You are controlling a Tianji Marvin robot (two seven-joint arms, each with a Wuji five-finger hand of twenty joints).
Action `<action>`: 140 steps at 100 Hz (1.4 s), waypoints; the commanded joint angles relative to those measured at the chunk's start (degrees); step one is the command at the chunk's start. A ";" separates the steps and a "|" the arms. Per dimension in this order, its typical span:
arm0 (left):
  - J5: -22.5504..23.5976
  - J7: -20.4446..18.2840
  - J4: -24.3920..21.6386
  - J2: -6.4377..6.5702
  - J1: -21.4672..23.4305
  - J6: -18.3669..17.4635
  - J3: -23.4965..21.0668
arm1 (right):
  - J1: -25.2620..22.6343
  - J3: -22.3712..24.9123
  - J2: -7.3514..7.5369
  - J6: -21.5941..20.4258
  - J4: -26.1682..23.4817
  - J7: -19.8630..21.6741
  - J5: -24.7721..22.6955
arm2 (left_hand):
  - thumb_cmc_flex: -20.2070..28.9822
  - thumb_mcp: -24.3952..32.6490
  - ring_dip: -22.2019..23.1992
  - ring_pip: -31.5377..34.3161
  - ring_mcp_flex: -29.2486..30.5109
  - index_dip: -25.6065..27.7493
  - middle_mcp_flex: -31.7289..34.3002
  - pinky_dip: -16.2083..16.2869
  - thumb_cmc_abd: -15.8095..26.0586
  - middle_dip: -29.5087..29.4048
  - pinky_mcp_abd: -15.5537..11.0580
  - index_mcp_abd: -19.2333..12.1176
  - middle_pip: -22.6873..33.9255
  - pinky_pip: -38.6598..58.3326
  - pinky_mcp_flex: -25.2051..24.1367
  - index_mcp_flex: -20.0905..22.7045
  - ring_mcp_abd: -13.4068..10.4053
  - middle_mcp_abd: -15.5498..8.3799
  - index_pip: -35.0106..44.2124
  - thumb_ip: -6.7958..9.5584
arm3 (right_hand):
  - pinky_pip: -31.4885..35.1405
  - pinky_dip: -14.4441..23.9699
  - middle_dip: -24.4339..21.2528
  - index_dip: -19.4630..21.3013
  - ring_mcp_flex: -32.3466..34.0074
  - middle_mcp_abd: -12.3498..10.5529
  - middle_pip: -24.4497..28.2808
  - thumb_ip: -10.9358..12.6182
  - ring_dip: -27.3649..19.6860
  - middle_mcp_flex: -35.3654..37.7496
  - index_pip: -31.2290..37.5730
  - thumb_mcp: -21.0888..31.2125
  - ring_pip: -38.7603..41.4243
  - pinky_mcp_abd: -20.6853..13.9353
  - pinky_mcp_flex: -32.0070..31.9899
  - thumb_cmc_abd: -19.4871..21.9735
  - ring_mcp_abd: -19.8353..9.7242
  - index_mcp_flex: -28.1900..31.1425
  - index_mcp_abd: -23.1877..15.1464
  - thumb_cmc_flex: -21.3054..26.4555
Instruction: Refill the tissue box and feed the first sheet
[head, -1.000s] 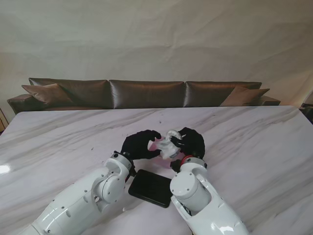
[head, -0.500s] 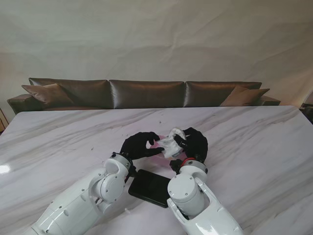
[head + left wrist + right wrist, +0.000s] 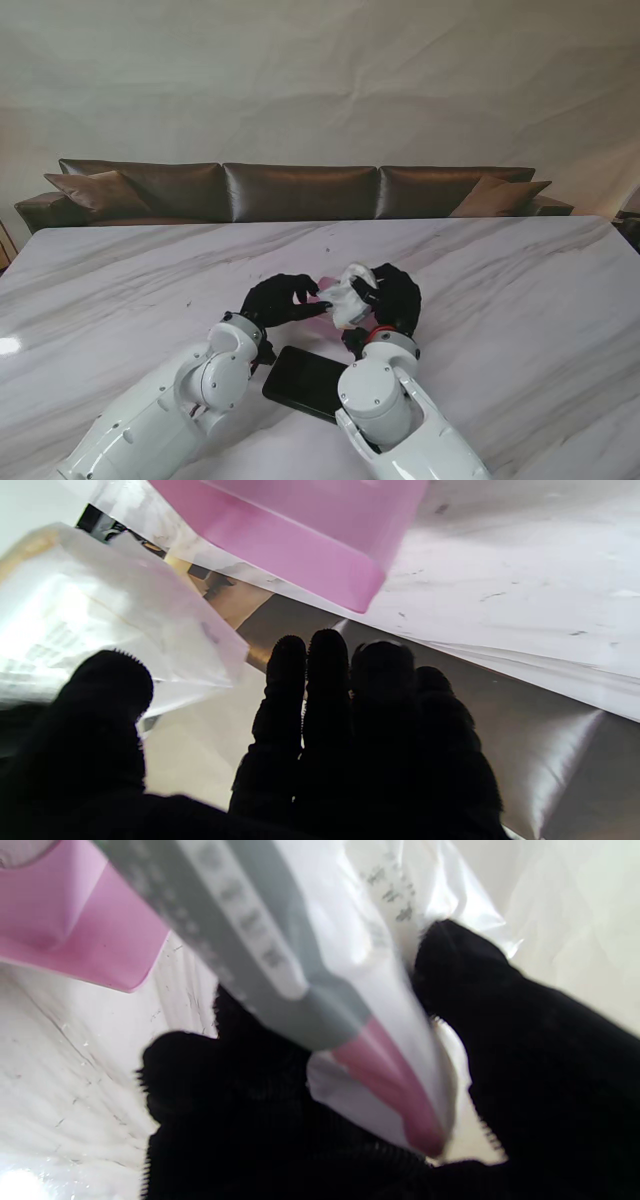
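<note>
- Stand view: the tissue pack (image 3: 345,297), white in crinkled plastic, sits just right of the frame's centre, over the marble table (image 3: 520,290).
- The right hand (image 3: 392,296) is closed around the tissue pack; in the right wrist view the thumb and fingers (image 3: 500,1005) pinch the wrapper, whose grey and pink printed band runs between them.
- The pink tissue box (image 3: 318,302) shows as a thin sliver between the two hands, on the table; the left wrist view shows its corner (image 3: 320,555).
- The left hand (image 3: 278,298) is curled just left of the pack; its four fingers (image 3: 327,680) lie together and the thumb is spread apart, gripping nothing that I can see.
- A black tablet-like slab (image 3: 308,381) lies in the lower centre, between the forearms.
</note>
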 commanded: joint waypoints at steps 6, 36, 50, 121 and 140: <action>-0.71 -1.98 -1.43 0.80 0.76 1.03 -1.31 | -0.62 0.15 0.11 -0.53 -0.69 0.54 -0.55 | -0.98 -4.71 -0.09 2.47 0.81 -0.79 0.94 -0.56 3.55 0.74 -16.03 1.70 -0.20 150.28 3.49 1.11 6.67 1.42 -0.92 1.31 | 3.69 -0.69 -1.17 1.09 1.51 2.75 1.20 2.85 -0.41 3.00 4.18 3.95 2.86 -2.28 1.23 -0.21 2.00 2.80 -3.57 2.65; -6.44 -5.42 -1.55 0.67 0.61 -1.76 -0.30 | 0.53 -0.27 -0.40 -1.12 0.22 -0.33 0.33 | -4.21 -7.44 -0.11 2.90 0.22 -0.84 3.18 -0.36 5.52 1.20 -14.72 2.31 0.18 150.96 3.15 3.90 10.07 2.58 -1.04 7.02 | 3.74 -0.82 -1.20 1.13 1.48 2.73 1.18 2.87 -0.48 2.97 4.09 3.98 2.88 -2.28 1.23 -0.15 1.99 2.72 -3.57 2.70; -7.35 -5.52 -0.15 0.41 -0.33 -2.60 0.79 | 0.52 -0.66 -0.58 -1.70 0.01 -0.84 0.58 | -4.53 -6.99 -0.59 2.58 0.79 -1.18 2.91 -0.38 5.45 1.11 -14.71 2.37 -0.15 150.95 3.12 3.76 7.87 2.59 -1.59 7.74 | 3.75 -0.86 -1.20 1.16 1.48 2.75 1.17 2.86 -0.50 2.96 4.09 3.96 2.88 -2.29 1.22 -0.20 1.99 2.71 -3.46 2.68; -17.92 0.65 5.73 -3.32 -1.31 -12.70 1.80 | 0.15 -1.85 -1.34 -3.86 0.55 -2.32 2.61 | -0.10 19.36 -0.94 4.49 1.97 2.33 5.22 -1.17 -1.36 3.09 -13.49 -0.23 3.15 153.23 3.87 3.21 8.24 -0.17 4.42 13.09 | 3.88 -1.05 -1.18 1.24 1.50 2.83 1.25 2.89 -0.57 2.96 4.06 4.06 2.93 -2.36 1.33 -0.20 1.99 2.75 -3.43 2.71; -15.72 5.36 6.56 -4.32 -1.35 -12.45 2.43 | 0.21 -1.95 -1.63 -3.90 0.81 -2.84 3.43 | 11.04 35.02 -2.50 7.10 6.94 4.99 13.80 -2.85 -10.84 11.69 -13.98 -6.94 4.29 155.51 9.12 4.72 7.11 -3.03 15.87 0.44 | 3.85 -1.10 -1.17 1.28 1.52 2.82 1.29 2.90 -0.59 2.99 4.06 4.07 2.93 -2.46 1.24 -0.11 2.00 2.74 -3.31 2.67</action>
